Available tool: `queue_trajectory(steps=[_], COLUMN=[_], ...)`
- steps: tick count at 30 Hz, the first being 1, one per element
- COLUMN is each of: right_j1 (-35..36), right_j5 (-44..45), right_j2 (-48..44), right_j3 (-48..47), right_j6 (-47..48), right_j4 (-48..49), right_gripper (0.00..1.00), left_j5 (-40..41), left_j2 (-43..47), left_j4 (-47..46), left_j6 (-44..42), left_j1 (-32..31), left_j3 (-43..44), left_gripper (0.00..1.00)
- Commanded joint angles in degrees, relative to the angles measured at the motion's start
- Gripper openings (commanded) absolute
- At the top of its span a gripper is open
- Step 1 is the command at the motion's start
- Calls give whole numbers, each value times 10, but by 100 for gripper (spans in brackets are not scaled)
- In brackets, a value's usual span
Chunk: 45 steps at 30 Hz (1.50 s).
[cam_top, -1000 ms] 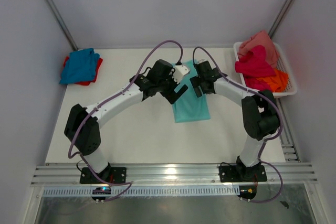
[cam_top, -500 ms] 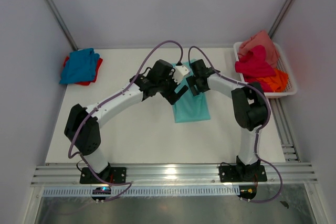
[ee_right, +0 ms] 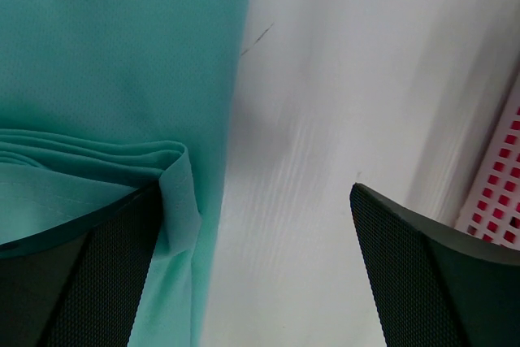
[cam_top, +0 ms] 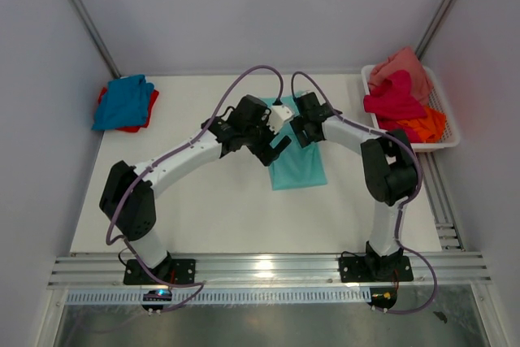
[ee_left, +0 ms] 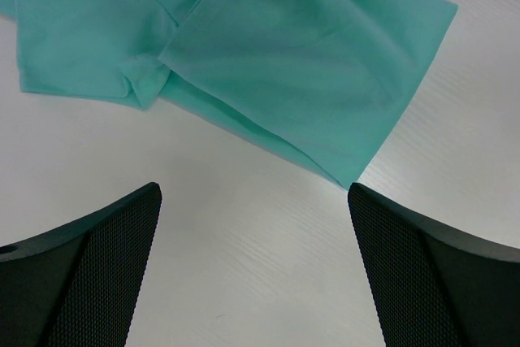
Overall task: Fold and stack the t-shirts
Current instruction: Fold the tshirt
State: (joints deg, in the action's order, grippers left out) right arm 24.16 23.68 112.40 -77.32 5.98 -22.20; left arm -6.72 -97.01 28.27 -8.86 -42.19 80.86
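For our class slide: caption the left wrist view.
Open left jaws hover above the table, just short of the partly folded mint-teal t-shirt.

No words, numbers, labels or signs to read on anything in these pictures.

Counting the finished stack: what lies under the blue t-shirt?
A red t-shirt; only its edges show past the blue t-shirt. Anything more beneath is covered.
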Motion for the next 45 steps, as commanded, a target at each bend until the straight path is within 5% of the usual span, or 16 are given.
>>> queue_trajectory(steps=[1, 9, 22, 35, 45], right_j1=[0, 0, 1, -35, -67], right_j5=[52, 76, 8, 131, 128], right_j2=[-84, -165, -192, -285, -302], right_j3=[24, 59, 69, 129, 160], right_j6=[40, 64, 38, -45, -24], right_j4=[66, 116, 49, 55, 87], right_gripper=[99, 99, 99, 99, 99], left_j5=[-13, -16, -54, 141, 257], left_j2=[17, 21, 4, -19, -80], left_j4=[5, 6, 16, 19, -66], left_j6=[1, -3, -15, -113, -132], left_j1=[2, 1, -16, -212, -267], left_j3=[-4, -17, -27, -83, -84], left_gripper=[99, 99, 99, 99, 99])
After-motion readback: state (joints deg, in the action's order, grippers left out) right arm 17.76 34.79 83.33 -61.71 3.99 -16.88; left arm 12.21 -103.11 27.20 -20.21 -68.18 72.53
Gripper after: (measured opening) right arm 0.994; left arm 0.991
